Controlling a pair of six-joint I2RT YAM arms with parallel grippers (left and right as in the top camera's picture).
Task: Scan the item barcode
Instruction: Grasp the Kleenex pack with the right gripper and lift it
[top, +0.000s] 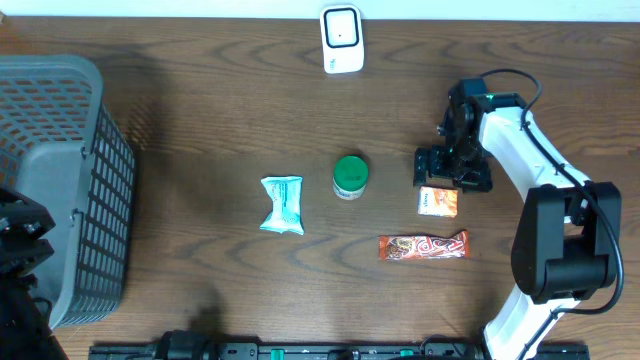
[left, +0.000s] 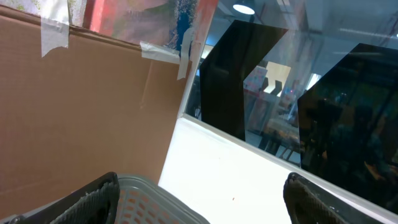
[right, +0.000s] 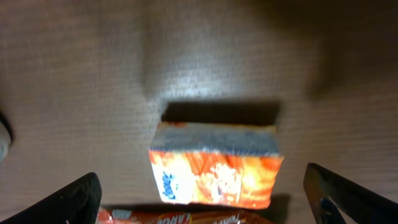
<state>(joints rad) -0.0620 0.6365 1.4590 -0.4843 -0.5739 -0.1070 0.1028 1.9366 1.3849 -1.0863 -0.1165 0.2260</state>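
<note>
A small orange box (top: 437, 201) lies flat on the wooden table, right of centre. My right gripper (top: 452, 178) hovers just behind it, open. In the right wrist view the orange box (right: 214, 168) lies between and a little beyond the two dark fingertips (right: 68, 202), untouched by either of them. The white barcode scanner (top: 341, 38) stands at the table's far edge. My left gripper (left: 202, 202) is open and empty over the rim of the grey basket (left: 155, 199).
A red candy bar (top: 423, 246) lies just in front of the box, its wrapper (right: 186, 218) also at the bottom of the right wrist view. A green-lidded jar (top: 350, 177) and a teal packet (top: 282, 204) sit mid-table. The grey basket (top: 60, 190) fills the left side.
</note>
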